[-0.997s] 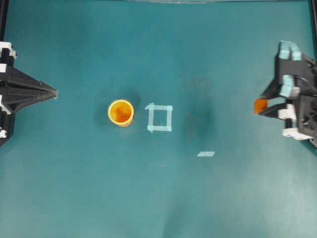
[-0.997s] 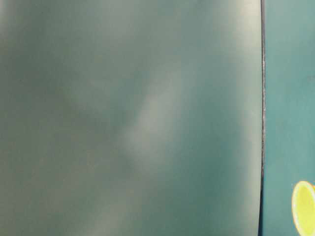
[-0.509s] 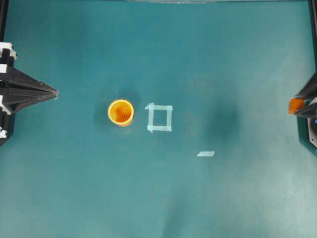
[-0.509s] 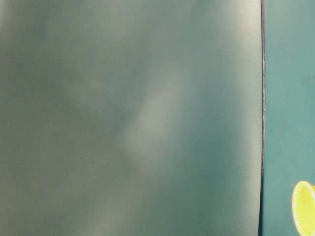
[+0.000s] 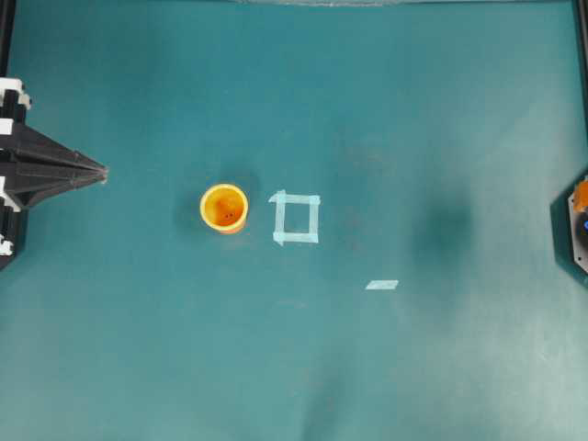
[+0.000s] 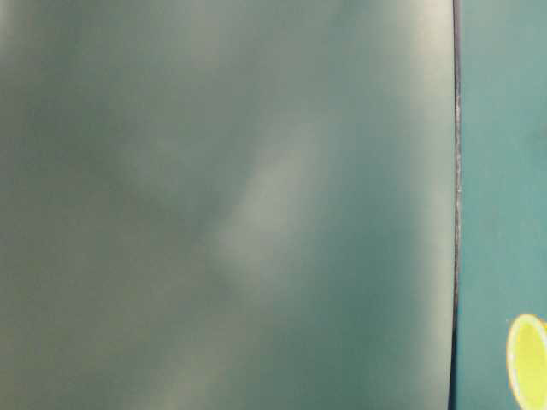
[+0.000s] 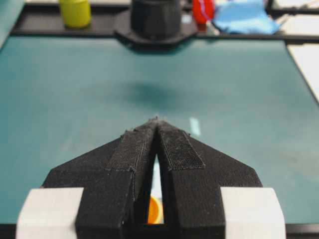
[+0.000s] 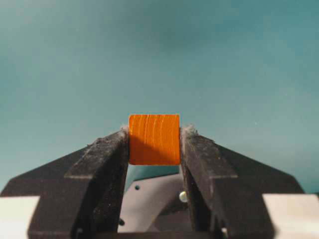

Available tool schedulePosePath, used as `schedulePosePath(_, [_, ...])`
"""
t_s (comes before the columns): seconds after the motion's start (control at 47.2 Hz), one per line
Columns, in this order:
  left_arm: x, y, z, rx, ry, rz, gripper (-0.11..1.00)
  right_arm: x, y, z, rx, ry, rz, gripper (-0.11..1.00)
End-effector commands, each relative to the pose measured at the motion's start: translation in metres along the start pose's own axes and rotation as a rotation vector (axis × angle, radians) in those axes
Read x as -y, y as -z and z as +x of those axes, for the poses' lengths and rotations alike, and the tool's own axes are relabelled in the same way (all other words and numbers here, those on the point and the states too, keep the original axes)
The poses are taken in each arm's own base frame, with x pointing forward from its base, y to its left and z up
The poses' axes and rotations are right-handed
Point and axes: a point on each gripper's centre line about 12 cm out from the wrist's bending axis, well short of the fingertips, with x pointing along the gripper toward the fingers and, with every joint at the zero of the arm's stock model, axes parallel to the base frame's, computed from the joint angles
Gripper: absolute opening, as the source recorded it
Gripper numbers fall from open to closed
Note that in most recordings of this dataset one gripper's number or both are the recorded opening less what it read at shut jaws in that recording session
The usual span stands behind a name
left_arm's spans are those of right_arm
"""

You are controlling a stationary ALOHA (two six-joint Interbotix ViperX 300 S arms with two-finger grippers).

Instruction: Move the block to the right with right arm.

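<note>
Orange block (image 8: 154, 139) pinched in right end effector (image 8: 154, 137), seemingly at table (image 5: 367, 110) edge.

I have carried the block (image 5: 582, 194) farther right, to the table's (image 5: 367, 110) right edge, my right gripper (image 8: 154, 130) going with it, its shadow (image 5: 443, 230) trailing rightward too.

Overhead looks straight down; table-level sideways, sharing the cup (image 5: 224, 208); wrists close.
</note>
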Motion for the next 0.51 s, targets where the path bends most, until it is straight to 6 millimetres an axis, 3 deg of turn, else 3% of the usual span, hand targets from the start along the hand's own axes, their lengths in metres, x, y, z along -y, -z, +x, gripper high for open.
schedulePosePath(0.0, [0.0004, -0.0124, 0.0020, 0.031, 0.002, 0.003, 0.00, -0.0002, -0.0028, -0.0017, 0.008, 0.001, 0.001, 0.40])
schedulePosePath(0.488, [0.0004, -0.0127, 0.0017, 0.032, 0.002, 0.003, 0.00, 0.0006, -0.0007, 0.0019, 0.001, 0.005, -0.002, 0.40])
